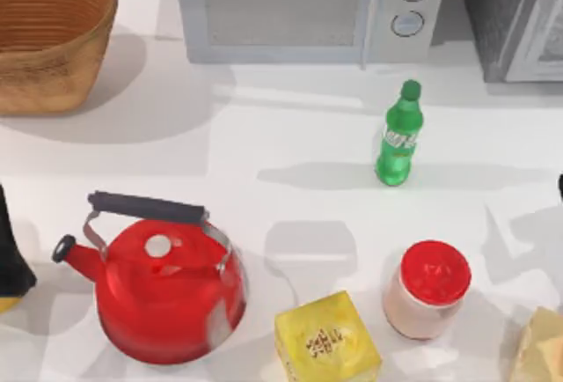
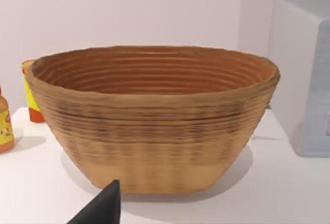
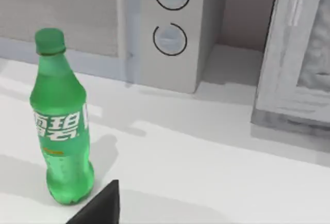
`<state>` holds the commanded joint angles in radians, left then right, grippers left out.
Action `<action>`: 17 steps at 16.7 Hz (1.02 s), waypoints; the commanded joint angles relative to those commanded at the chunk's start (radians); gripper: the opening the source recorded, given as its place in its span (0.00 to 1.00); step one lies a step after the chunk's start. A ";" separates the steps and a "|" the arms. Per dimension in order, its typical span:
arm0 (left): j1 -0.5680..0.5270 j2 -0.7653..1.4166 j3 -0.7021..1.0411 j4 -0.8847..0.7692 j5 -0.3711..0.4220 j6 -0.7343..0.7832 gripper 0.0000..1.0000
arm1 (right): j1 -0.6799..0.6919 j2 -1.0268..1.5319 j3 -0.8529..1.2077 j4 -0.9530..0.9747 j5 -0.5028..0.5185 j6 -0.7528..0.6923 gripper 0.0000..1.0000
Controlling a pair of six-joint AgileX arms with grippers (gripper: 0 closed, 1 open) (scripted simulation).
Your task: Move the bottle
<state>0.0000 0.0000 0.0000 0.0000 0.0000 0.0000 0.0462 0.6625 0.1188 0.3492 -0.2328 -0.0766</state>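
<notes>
The green bottle [image 1: 400, 135] stands upright on the white desk [image 1: 290, 135], right of centre in the top view, just in front of the grey microwave [image 1: 299, 8] and below its two round knobs. Lower in the frame, the pinkish jar with a red lid [image 1: 428, 290] sits well apart from it, with a yellow box [image 1: 327, 340] beside the jar and a red kettle [image 1: 163, 281] at lower left. A woven basket [image 1: 53, 34] fills the upper left corner.

In the right wrist view the bottle [image 3: 61, 118] is near, at the left of the frame, with a dark tip of the right tool [image 3: 100, 206] at the bottom edge; I cannot tell how wide it stands. The left wrist view faces the basket [image 2: 152, 118], with a dark tip of the left tool [image 2: 103, 208] low in the frame; its width I cannot tell either.
</notes>
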 joint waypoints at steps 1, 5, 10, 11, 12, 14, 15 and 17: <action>0.000 0.000 0.000 0.000 0.000 0.000 1.00 | 0.003 0.114 0.014 0.043 -0.023 -0.006 1.00; 0.000 0.000 0.000 0.000 0.000 0.000 1.00 | 0.028 0.542 0.086 0.210 -0.126 -0.036 1.00; 0.000 0.000 0.000 0.000 0.000 0.000 1.00 | 0.065 0.886 0.213 0.458 -0.267 -0.084 1.00; 0.000 0.000 0.000 0.000 0.000 0.000 1.00 | 0.070 0.935 0.235 0.499 -0.289 -0.091 1.00; 0.000 0.000 0.000 0.000 0.000 0.000 1.00 | 0.074 0.980 0.255 0.535 -0.309 -0.098 1.00; 0.000 0.000 0.000 0.000 0.000 0.000 1.00 | 0.082 1.050 0.283 0.594 -0.341 -0.111 1.00; 0.000 0.000 0.000 0.000 0.000 0.000 1.00 | 0.085 1.072 0.291 0.615 -0.352 -0.115 1.00; 0.000 0.000 0.000 0.000 0.000 0.000 1.00 | 0.088 1.091 0.297 0.632 -0.362 -0.120 1.00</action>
<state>0.0000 0.0000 0.0000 0.0000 0.0000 0.0000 0.1347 1.7531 0.4157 0.9807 -0.5948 -0.1969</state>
